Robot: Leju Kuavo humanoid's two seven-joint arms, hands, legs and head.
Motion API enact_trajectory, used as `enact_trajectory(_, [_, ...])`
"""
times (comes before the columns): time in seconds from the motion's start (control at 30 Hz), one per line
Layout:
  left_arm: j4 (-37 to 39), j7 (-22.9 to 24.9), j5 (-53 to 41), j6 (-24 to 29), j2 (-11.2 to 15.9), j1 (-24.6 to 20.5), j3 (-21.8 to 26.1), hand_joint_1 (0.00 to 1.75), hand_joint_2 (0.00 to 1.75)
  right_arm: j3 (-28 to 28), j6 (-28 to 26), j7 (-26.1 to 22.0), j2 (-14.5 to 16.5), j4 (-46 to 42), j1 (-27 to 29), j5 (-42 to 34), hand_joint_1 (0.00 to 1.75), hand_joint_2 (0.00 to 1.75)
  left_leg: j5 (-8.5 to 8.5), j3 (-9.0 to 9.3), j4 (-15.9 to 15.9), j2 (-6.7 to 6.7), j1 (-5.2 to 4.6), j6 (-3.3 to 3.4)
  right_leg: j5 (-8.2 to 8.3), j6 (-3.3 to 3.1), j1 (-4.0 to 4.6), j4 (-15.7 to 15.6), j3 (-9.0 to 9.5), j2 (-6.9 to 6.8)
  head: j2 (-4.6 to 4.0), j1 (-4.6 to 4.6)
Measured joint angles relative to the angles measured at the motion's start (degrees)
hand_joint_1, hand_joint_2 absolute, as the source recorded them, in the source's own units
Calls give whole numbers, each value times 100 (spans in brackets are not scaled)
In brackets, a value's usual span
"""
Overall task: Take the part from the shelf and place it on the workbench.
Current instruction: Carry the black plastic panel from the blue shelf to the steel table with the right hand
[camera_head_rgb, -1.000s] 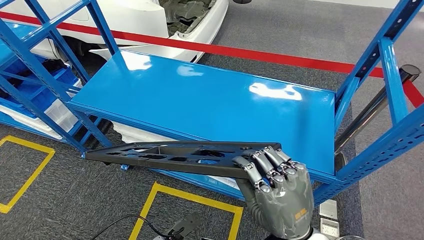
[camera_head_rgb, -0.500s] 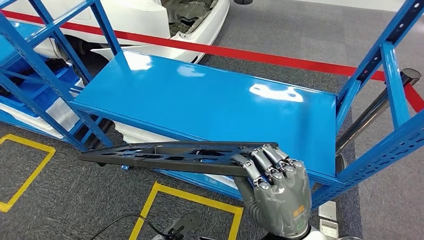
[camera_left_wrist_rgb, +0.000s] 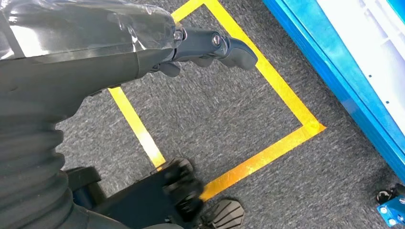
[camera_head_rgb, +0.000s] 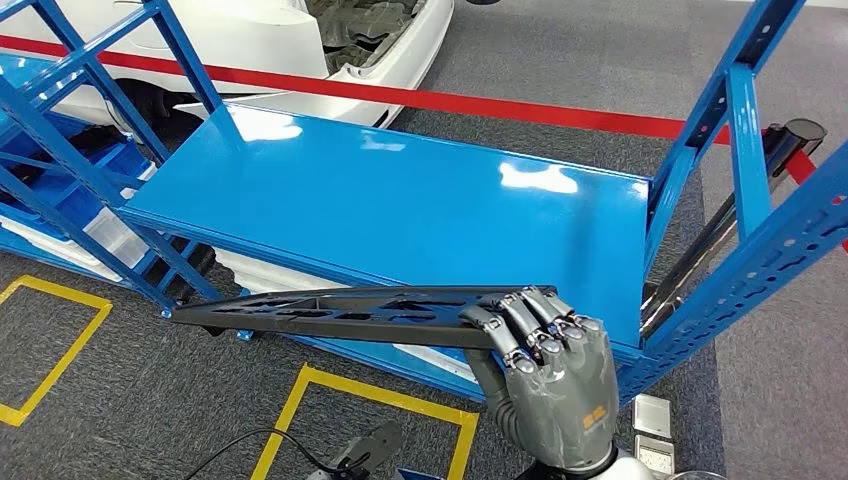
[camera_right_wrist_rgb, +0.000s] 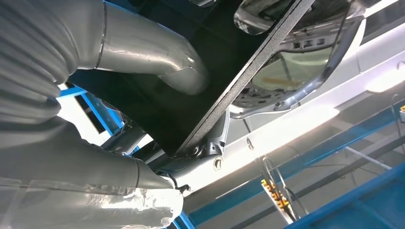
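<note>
A long, flat black part (camera_head_rgb: 340, 310) with cut-outs hangs level in front of the blue shelf's front edge. My right hand (camera_head_rgb: 545, 375) grips its right end, fingers curled over the top. In the right wrist view the part's textured edge (camera_right_wrist_rgb: 248, 76) runs across my right hand (camera_right_wrist_rgb: 119, 157), with the thumb pressed under it. The glossy blue shelf board (camera_head_rgb: 400, 210) behind the part is bare. My left hand (camera_left_wrist_rgb: 205, 45) hangs over the carpet, its fingers apart and holding nothing.
Blue shelf uprights (camera_head_rgb: 740, 150) rise at the right and blue braces (camera_head_rgb: 60, 170) at the left. A white car (camera_head_rgb: 380, 40) and red floor tape (camera_head_rgb: 500, 105) lie beyond the shelf. Yellow tape squares (camera_head_rgb: 370, 385) mark the grey carpet below; a floor socket (camera_head_rgb: 650, 415) is at lower right.
The whole picture has shifted a little to the left, so the camera has moved. My right hand keeps the same grip on the part.
</note>
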Motion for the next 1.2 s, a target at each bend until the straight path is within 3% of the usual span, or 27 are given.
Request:
enact_trajectory(0.07, [0, 1, -3, -1, 0, 14, 8, 0, 175, 0, 0, 0, 6, 9, 1, -15, 175, 175, -195, -413, 699, 1, -29, 25, -18, -28, 37, 0, 14, -7, 0, -9])
enact_trajectory(0.1, [0, 3, -3, -1, 0, 20, 14, 0, 175, 0, -1, 0, 7, 18, 2, -31, 175, 175, -135, -513, 797, 1, -48, 54, -26, -39, 58, 1, 26, -4, 0, -11])
enact_trajectory(0.13, [0, 4, -4, -1, 0, 23, 19, 0, 175, 0, -4, -4, 8, 26, 2, -53, 175, 175, 36, -511, 670, 1, -70, 97, -34, -48, 77, 1, 45, 2, 0, -12])
enact_trajectory(0.2, [0, 7, -4, -1, 0, 21, 28, 0, 175, 0, -13, -15, 11, 38, 2, -103, 175, 175, 501, -287, -22, 0, -127, 212, -51, -54, 105, -2, 89, 14, 0, -10])
enact_trajectory(0.27, [0, 8, -5, 0, -1, 19, 32, 0, 175, 0, -23, -31, 19, 48, 1, -147, 175, 175, 739, -109, -572, -1, -176, 277, -64, -36, 128, 5, 93, 21, 0, -1])
enact_trajectory(0.4, [5, 8, -2, 14, -13, 28, 37, 0, 175, -1, -31, -46, 24, 76, 7, -175, 175, 175, 744, -90, -741, -12, -183, 214, -89, -83, 153, -10, 83, 16, 0, -3])
enact_trajectory(0.77, [16, 8, 0, 46, -11, 31, 46, 0, 175, -1, -31, -52, 27, 171, 6, -191, 175, 175, 720, -95, -702, -21, -238, 333, -24, 84, 101, -122, 146, 13, 0, -4])
enact_trajectory(0.87, [17, 8, 1, 49, -13, 30, 55, 0, 175, -2, -31, -51, 38, 182, 8, -192, 175, 175, 758, -66, -761, -9, -219, 404, -46, 132, 96, -104, 150, 17, 0, -5])
enact_trajectory(0.93, [17, 7, 2, 61, -16, 27, 57, 0, 175, -4, -31, -51, 43, 183, 6, -198, 175, 175, 815, -10, -862, 9, -173, 457, -244, 160, 113, 174, 47, 19, 0, 5])
enact_trajectory(1.0, [17, 7, 3, 77, -17, 28, 58, 0, 175, -6, -32, -51, 43, 190, 12, -207, 175, 175, 838, 17, -901, 19, -164, 474, -593, 172, 104, 863, -262, 14, 0, 16])
enact_trajectory(1.03, [17, 7, 3, 83, -17, 31, 58, 0, 175, -7, -32, -51, 43, 197, 20, -211, 175, 175, 837, 17, -899, 20, -162, 471, -712, 174, 90, 1209, -432, 12, 0, 16])
enact_trajectory(1.07, [17, 8, 2, 85, -17, 33, 58, 0, 175, -7, -31, -51, 43, 206, 30, -213, 175, 175, 833, 17, -892, 19, -159, 466, -731, 174, 76, 1403, -537, 11, 0, 16])
enact_trajectory(1.1, [17, 8, 1, 88, -18, 34, 58, 0, 175, -7, -31, -51, 43, 214, 38, -214, 175, 175, 824, 18, -883, 15, -153, 454, -635, 171, 64, 1374, -539, 11, 0, 15])
enact_trajectory(1.13, [17, 8, -1, 91, -18, 34, 58, 0, 175, -7, -31, -50, 43, 221, 40, -215, 175, 175, 812, 24, -871, 9, -143, 435, -447, 168, 54, 1125, -435, 10, 0, 15])
enact_trajectory(1.2, [17, 8, -3, 97, -18, 30, 58, 0, 175, -7, -31, -51, 44, 228, 39, -216, 175, 175, 769, 24, -831, -6, -131, 369, -85, 155, 53, 355, -94, 11, 0, 20])
